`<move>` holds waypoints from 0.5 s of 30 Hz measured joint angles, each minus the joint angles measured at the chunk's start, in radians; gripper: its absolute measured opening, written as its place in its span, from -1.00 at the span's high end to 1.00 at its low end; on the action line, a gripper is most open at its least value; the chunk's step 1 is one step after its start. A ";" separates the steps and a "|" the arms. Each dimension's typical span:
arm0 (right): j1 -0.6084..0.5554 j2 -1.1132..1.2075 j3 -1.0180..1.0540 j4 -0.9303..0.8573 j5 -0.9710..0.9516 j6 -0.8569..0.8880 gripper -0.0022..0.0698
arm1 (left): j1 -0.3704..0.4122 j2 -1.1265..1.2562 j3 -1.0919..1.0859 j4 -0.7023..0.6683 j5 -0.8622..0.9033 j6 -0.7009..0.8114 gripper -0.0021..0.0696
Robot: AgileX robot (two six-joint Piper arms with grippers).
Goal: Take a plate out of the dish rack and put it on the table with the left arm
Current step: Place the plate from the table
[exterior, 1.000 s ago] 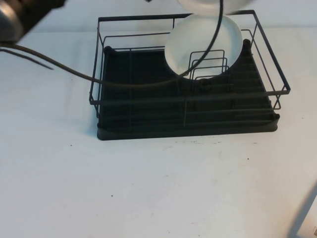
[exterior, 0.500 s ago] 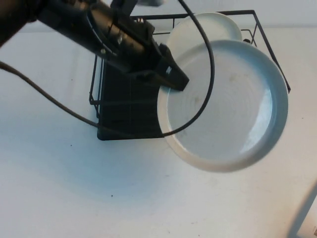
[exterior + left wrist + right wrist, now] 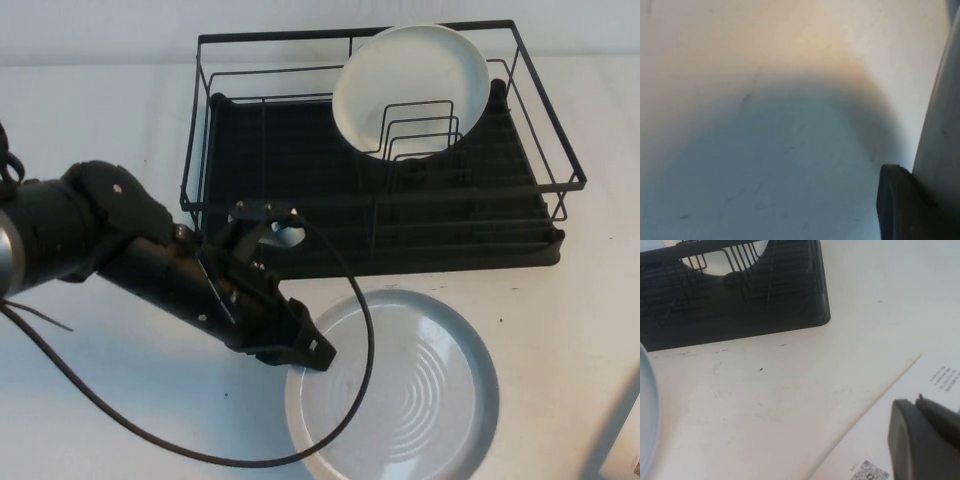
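Now, step: setting down; the plate (image 3: 400, 385) is held low over the surface (image 3: 120, 420), near side of the dish rack (image 3: 300, 200).
Left tool (image 3: 308, 350): gripping the plate's left rim.
Right tool (image 3: 920, 440): parked near right, over a printed sheet (image 3: 875, 440); grip unclear.
Next: likely release, lift clear.
Around: second plate (image 3: 412, 90) stands in the rack; cable (image 3: 355, 370) loops over the plate.

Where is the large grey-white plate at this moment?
In the high view, the plate is held low over the table, just in front of the dish rack, with the left gripper at its left rim.
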State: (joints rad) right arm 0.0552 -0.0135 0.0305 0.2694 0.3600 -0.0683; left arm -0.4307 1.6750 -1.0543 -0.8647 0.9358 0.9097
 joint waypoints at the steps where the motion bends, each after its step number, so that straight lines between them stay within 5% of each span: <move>1: 0.000 0.000 0.000 0.000 0.000 0.000 1.00 | 0.000 0.000 0.017 -0.002 -0.036 0.014 0.79; 11: 0.000 0.000 0.000 0.000 0.000 0.000 1.00 | 0.003 0.055 0.031 -0.049 -0.185 0.124 0.77; 15: 0.000 0.000 0.000 0.000 0.000 0.000 1.00 | 0.003 0.115 0.031 -0.053 -0.234 0.147 0.50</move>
State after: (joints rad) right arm 0.0552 -0.0135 0.0305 0.2694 0.3600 -0.0683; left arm -0.4273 1.7900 -1.0229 -0.9178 0.7015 1.0568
